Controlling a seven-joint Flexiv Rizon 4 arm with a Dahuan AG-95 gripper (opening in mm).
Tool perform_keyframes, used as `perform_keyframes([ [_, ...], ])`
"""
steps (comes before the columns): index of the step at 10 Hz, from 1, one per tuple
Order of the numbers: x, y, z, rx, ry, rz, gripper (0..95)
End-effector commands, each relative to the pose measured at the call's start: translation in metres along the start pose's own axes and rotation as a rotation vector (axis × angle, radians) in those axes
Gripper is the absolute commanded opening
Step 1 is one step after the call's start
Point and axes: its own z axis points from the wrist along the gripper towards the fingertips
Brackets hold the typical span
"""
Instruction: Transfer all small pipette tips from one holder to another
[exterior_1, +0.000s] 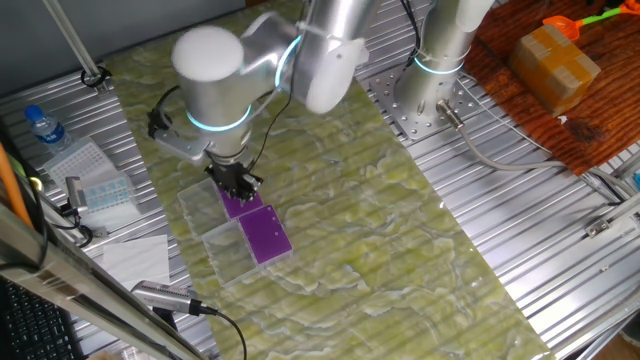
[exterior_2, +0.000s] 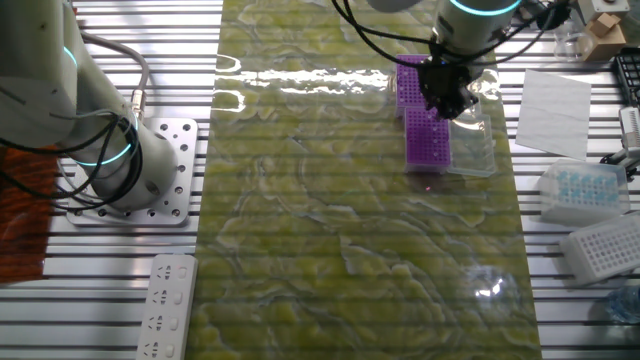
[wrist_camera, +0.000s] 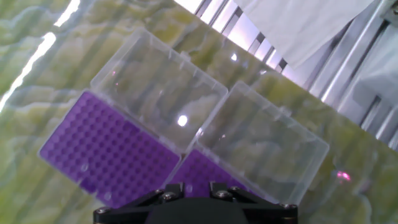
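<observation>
Two purple holders lie side by side on the green mat, each with its clear lid folded open. In the hand view one holder (wrist_camera: 106, 149) is at the left and the other (wrist_camera: 205, 169) sits straight under my gripper (wrist_camera: 189, 186). The lids (wrist_camera: 165, 93) (wrist_camera: 264, 140) lie beyond them. A small whitish pipette tip (wrist_camera: 189, 186) shows against the purple between my fingers, which stand a little apart; I cannot tell whether they touch it. From the fixed views the gripper (exterior_1: 238, 187) (exterior_2: 445, 100) hangs low over the holder (exterior_1: 265, 237) (exterior_2: 425, 135).
A pale blue tip box (exterior_1: 105, 190) (exterior_2: 580, 185), a white rack (exterior_2: 600, 245) and paper sheets (exterior_2: 555, 100) lie off the mat. A water bottle (exterior_1: 45, 125) stands nearby. A second arm's base (exterior_1: 440, 60) (exterior_2: 100, 150) and a power strip (exterior_2: 170, 305) sit on the slatted table.
</observation>
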Motion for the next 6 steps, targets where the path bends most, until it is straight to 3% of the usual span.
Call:
perform_keyframes([
  [1, 0.002, 0.001, 0.003, 0.002, 0.0, -0.005, 19.0],
  [6, 0.0, 0.007, 0.014, 0.001, -0.008, 0.0, 19.0],
])
